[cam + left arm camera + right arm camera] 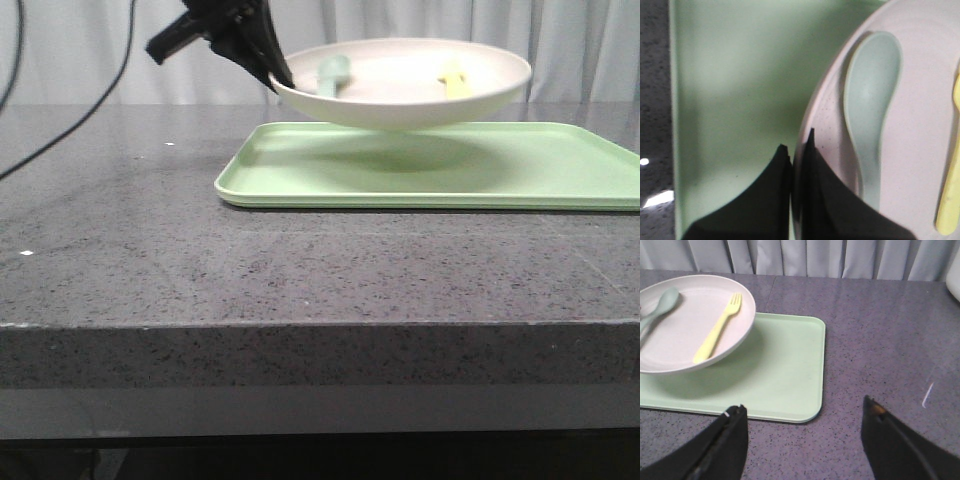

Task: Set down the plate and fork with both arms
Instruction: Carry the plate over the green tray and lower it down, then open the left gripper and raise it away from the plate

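The cream plate (400, 92) hangs above the light-green tray (560, 170), held by its left rim in my left gripper (272, 75), which is shut on it. In the left wrist view the rim of the plate (920, 115) sits pinched in my left gripper (797, 140). The pale-yellow fork (452, 82) lies in the plate on its right side; the fork (717, 329) shows whole in the right wrist view, lying in the plate (685, 335). My right gripper (802, 410) is open over bare table, beyond the tray's right end, holding nothing.
A grey-green spoon (332, 74) lies in the plate beside the held rim; the spoon (871, 95) is close to my left fingers. The tray (785, 375) lies on the speckled grey table (120, 260). Curtains hang behind, cables at far left.
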`<action>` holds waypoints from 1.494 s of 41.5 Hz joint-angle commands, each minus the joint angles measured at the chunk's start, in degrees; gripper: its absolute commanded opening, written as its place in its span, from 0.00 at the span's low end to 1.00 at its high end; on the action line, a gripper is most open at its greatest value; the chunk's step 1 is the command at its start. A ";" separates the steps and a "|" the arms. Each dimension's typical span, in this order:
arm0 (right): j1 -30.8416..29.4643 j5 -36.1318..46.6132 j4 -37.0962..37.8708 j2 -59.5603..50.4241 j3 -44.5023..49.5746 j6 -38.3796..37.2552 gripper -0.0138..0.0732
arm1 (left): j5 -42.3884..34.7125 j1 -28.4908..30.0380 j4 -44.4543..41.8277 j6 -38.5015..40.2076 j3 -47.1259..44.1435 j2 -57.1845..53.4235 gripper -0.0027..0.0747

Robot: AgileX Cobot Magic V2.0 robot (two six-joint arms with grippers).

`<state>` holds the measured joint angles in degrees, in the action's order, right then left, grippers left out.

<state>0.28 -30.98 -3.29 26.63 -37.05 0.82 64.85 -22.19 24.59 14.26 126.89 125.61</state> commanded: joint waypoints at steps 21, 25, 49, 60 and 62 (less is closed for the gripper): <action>-0.25 4.33 0.59 0.75 -1.87 0.40 0.74 | -3.41 -3.42 -0.96 5.46 3.41 0.86 0.02; -0.25 4.33 0.59 0.75 -1.87 0.40 0.74 | -3.41 -3.42 -0.96 5.34 3.41 0.86 0.08; -0.25 4.33 0.59 0.75 -1.87 0.40 0.74 | 0.14 -3.83 -1.05 -3.18 3.41 -3.68 0.50; -0.25 4.33 0.59 0.75 -1.87 0.40 0.74 | 2.91 -6.21 -6.36 -8.51 -0.52 -13.09 0.50; -0.25 4.33 0.59 0.75 -1.87 0.40 0.74 | 1.75 -6.82 -8.06 -9.03 -2.72 -15.50 0.50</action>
<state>0.28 -30.98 -3.29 26.63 -37.05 0.93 69.57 -27.80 17.77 6.29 125.18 116.76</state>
